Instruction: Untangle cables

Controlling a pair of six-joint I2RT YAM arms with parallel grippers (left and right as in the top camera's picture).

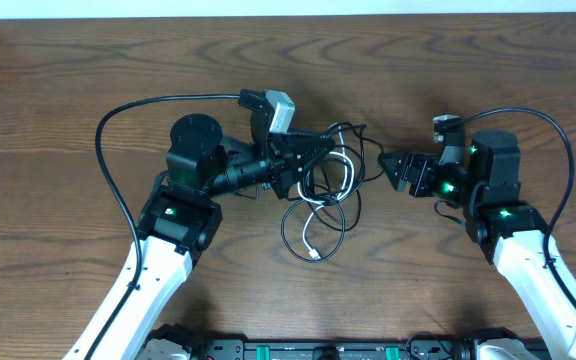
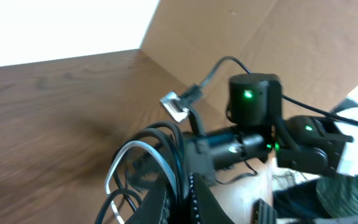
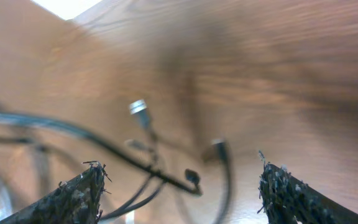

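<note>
While the left gripper (image 1: 311, 160) pinched the cables (image 1: 313, 250) shut, the right gripper (image 1: 390, 166) gaped wide and empty at three o'clock.
Any blind tug risked tightening the tangle hanging from the left gripper.

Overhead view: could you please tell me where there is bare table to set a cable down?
Free: the far strip of the table behind both arms; the front centre below the cables. Crowded: between the left gripper and right gripper.
</note>
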